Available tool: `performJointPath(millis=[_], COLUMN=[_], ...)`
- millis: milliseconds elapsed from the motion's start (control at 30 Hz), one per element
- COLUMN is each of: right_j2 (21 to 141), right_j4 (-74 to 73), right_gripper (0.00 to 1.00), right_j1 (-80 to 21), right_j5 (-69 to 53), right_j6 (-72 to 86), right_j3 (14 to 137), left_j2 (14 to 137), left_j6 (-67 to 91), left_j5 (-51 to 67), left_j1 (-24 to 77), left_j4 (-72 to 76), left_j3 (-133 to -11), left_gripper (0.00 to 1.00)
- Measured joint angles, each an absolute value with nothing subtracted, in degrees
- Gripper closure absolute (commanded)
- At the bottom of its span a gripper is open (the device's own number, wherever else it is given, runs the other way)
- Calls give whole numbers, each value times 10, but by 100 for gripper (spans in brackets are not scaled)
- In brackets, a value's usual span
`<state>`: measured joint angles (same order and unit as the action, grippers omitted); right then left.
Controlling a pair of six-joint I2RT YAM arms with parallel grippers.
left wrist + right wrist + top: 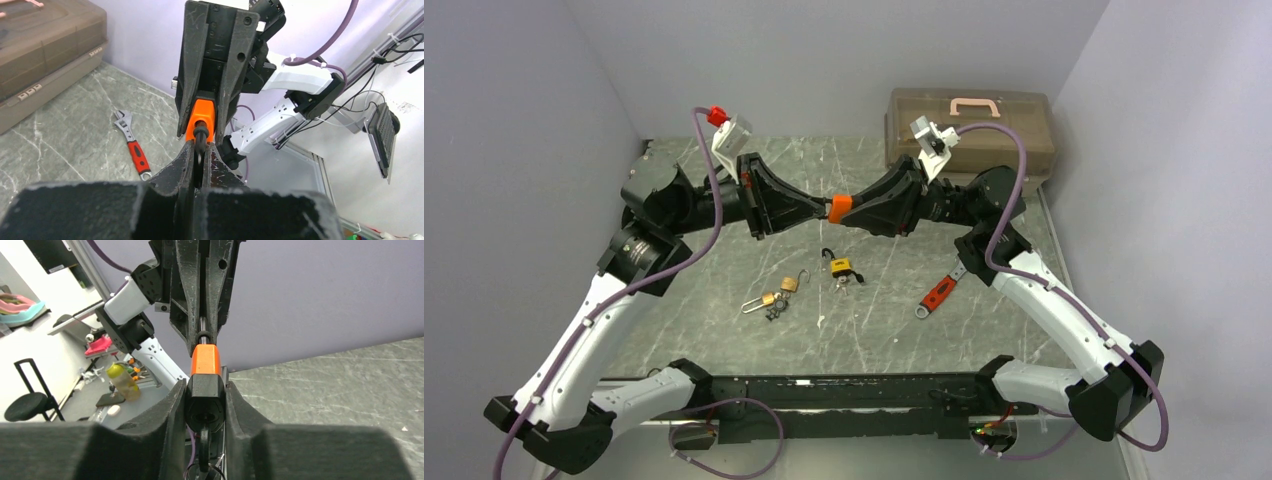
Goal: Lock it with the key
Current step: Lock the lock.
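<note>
Left jaws clenched on the shackle (200, 137) of the orange padlock (840, 208). Right jaws grasp the padlock body, key (204, 442) at its keyhole, above the bench (884, 330).

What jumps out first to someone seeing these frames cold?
The grippers meet in mid-air over the middle of the table. The left gripper pinches the shackle of an orange padlock, and the right gripper clamps its body, with a key in the keyhole. On the table below lie spare padlocks and a red-handled wrench. A brown toolbox sits in the far right corner.
</note>
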<state>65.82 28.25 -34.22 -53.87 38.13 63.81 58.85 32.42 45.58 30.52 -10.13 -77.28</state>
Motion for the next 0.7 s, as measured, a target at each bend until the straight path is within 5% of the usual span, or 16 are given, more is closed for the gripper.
performJointPath(millis=[133,233,500,700], right_j2=[658,658,642,633], right_j4=[271,251,217,205], right_gripper=[100,100,100,100], right_j1=[-342,-343,-343,-344], right_j5=[-538,-536,-529,-530], right_j6=[383,383,383,383], right_j3=[638,638,625,624], left_j2=[587,584,564,561], left_j6=[307,283,226,202], left_j5=[452,446,426,425], left_j1=[305,305,305,305], left_j4=[-118,-141,-207,-226], left_j3=[-774,-777,-799,-804], left_gripper=[67,60,64,75])
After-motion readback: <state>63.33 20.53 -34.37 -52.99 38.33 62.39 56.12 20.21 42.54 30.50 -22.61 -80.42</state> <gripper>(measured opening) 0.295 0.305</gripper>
